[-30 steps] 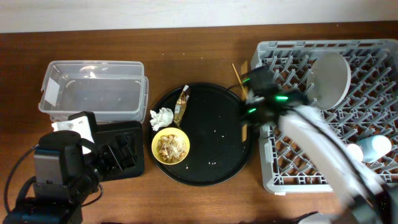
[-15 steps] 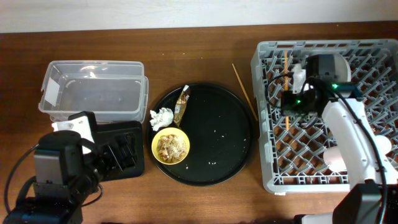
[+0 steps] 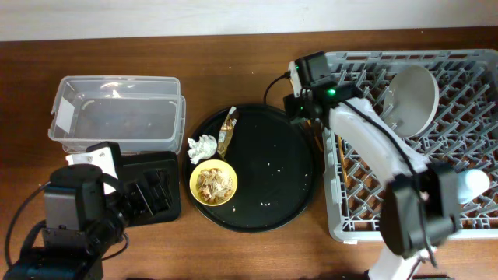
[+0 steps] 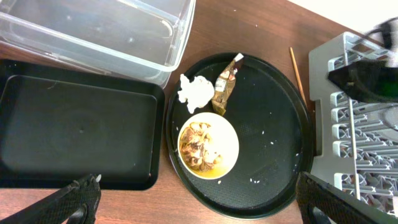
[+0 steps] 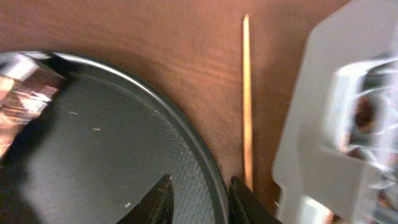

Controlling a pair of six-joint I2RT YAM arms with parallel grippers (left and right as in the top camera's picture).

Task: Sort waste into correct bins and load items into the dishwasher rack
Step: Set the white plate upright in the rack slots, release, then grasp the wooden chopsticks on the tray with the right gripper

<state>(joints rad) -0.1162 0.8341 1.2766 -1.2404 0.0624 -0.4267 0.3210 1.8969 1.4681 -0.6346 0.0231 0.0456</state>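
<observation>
My right gripper (image 3: 300,109) (image 5: 202,200) is open and empty, low over the right rim of the round black tray, next to one wooden chopstick (image 5: 247,93) (image 4: 297,73) lying on the table beside the grey dishwasher rack (image 3: 467,62). The grey-green plate (image 3: 412,97) stands in the rack, and a pale blue cup (image 3: 475,184) sits at its right. The yellow bowl (image 3: 213,183) (image 4: 208,144) holds food scraps. The white tissue (image 3: 204,145) and the brown-gold wrapper (image 3: 227,131) lie beside it. My left gripper (image 4: 205,208) is wide open above the shallow black tray. The pink cup is hidden.
The round black tray (image 3: 272,194) lies mid-table. The clear tub (image 3: 117,117) with a white label stands at the far left, with the shallow black tray (image 4: 81,130) in front of it, partly under my left arm. The right arm lies across the rack's left side.
My right gripper has swung from over the rack's left part back left to the gap between rack and round tray. The plate shows again. The left arm has not moved.
</observation>
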